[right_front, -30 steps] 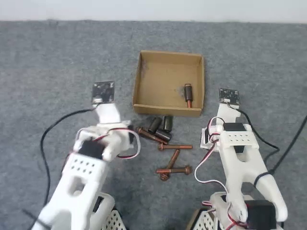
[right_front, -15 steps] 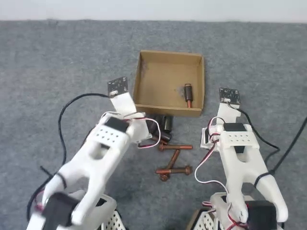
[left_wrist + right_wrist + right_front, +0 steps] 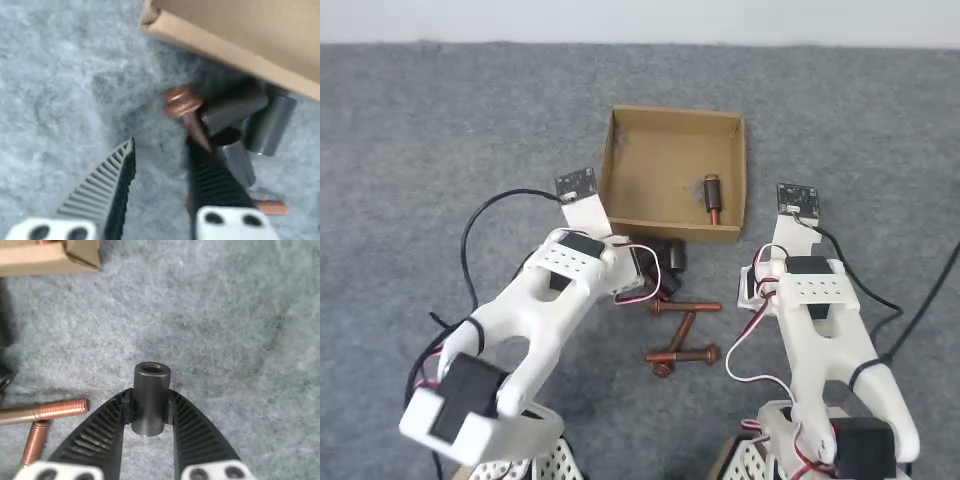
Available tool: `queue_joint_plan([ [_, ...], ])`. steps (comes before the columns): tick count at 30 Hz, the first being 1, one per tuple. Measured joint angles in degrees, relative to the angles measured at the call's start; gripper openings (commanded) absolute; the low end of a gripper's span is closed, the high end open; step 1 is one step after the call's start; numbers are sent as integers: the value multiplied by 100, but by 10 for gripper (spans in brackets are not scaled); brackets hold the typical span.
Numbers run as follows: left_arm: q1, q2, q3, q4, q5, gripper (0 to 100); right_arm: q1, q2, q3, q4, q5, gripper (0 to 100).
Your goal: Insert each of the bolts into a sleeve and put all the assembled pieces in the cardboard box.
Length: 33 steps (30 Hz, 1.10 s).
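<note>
Bolts (image 3: 685, 307) lie loose just outside the cardboard box (image 3: 670, 232), one assembled piece (image 3: 712, 198) inside it. Left wrist: left gripper (image 3: 161, 146) half open by a bolt head (image 3: 182, 100) near the box. Right wrist: right gripper (image 3: 150, 401) clamps a black sleeve (image 3: 151, 390).

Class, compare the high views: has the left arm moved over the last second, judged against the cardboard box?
Yes. The left arm swung right, toward the cardboard box's front wall and over the loose sleeves.

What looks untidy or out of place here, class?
Nothing looks damaged. The copper-coloured metal bolts lie crossed at odd angles on the grey carpet, beside dark cylindrical sleeves just outside the brown cardboard box.
</note>
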Motion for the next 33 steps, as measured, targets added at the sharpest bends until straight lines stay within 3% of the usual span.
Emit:
queue_joint_plan([
  [15,9,-413,0,26,264,195,0,9,0,0,0,7],
  [21,9,-422,273,-598,264,194,0,9,0,0,0,7],
  [28,9,-378,281,-738,264,83,0,9,0,0,0,7],
  [33,-88,334,-88,-826,290,73,0,9,0,0,0,7],
])
